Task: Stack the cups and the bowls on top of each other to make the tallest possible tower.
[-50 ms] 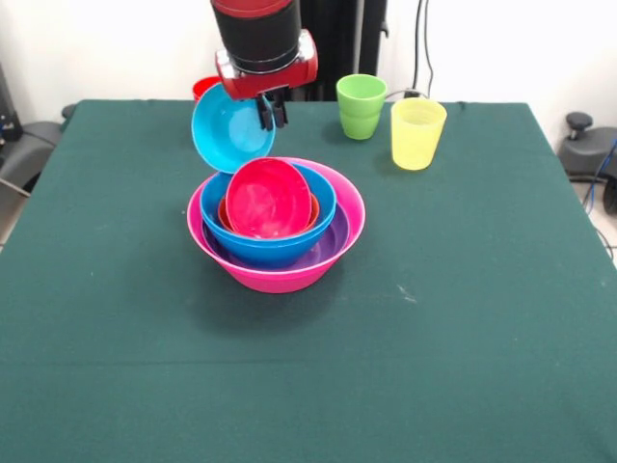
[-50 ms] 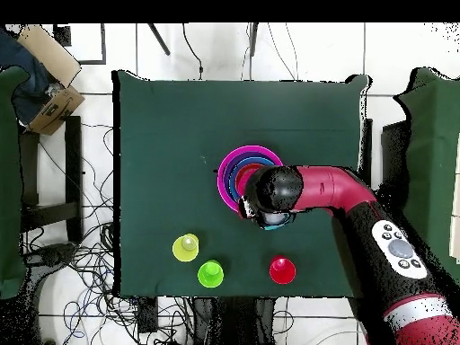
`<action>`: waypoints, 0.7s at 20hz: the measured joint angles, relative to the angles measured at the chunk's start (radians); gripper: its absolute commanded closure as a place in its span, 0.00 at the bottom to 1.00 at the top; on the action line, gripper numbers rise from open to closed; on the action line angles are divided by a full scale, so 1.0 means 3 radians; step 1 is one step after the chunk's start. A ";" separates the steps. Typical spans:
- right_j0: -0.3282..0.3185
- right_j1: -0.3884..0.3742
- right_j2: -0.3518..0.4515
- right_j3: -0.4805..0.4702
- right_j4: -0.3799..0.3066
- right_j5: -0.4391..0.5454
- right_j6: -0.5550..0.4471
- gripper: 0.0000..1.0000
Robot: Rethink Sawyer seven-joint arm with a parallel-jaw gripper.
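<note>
The gripper [image 1: 272,114] is pinching the rim of a cyan bowl [image 1: 228,128], fingers closed on it, holding it tilted just above the far edge of the tower [image 1: 277,224]: pink bowl [image 1: 349,236] outermost, purple, blue, then magenta-red bowl [image 1: 268,198] leaning inside. Placing step underway; next it likely needs levelling and centring the cyan bowl over the pile before releasing. Green cup [image 1: 361,106] and yellow cup [image 1: 416,133] are standing apart

red arm [image 2: 359,193], black wrist, grey buttons
</note>
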 measured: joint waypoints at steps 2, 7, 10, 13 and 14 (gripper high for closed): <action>-0.0001 -0.0006 0.0000 -0.0023 0.0010 0.0044 0.0000 1.00; 0.0000 -0.0014 0.0000 -0.0096 0.0027 0.0175 0.0000 1.00; 0.0001 -0.0020 0.0000 -0.0137 0.0028 0.0251 0.0000 1.00; 0.0000 -0.0066 0.0000 -0.0153 0.0031 0.0346 0.0000 1.00; 0.0001 -0.0088 0.0000 -0.0151 0.0034 0.0371 0.0000 1.00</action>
